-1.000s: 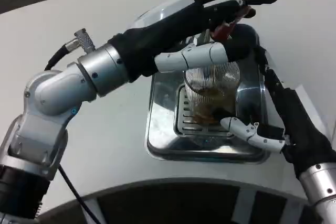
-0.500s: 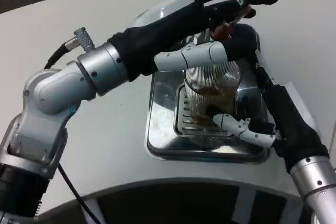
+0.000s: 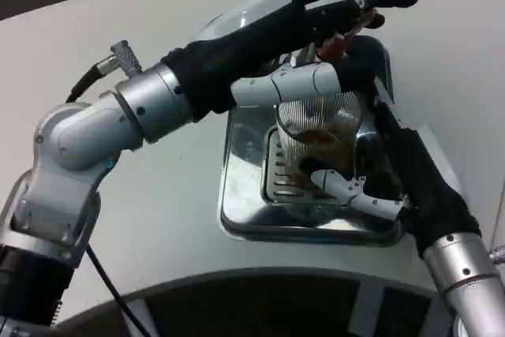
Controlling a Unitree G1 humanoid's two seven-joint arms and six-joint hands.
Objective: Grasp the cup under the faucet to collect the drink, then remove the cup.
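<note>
On the steel drip tray stands the ribbed clear cup, brown drink inside. Right hand is beside it, fingers spread near its base. Left hand reaches above, fingers extended at the red faucet lever.

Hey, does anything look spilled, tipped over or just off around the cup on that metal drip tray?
Nothing stands out. The ribbed clear cup stands upright on the drip tray with brown drink inside, and I see no obvious puddle on the tray. The right hand is open at its side; the left hand reaches to the faucet area above.
</note>
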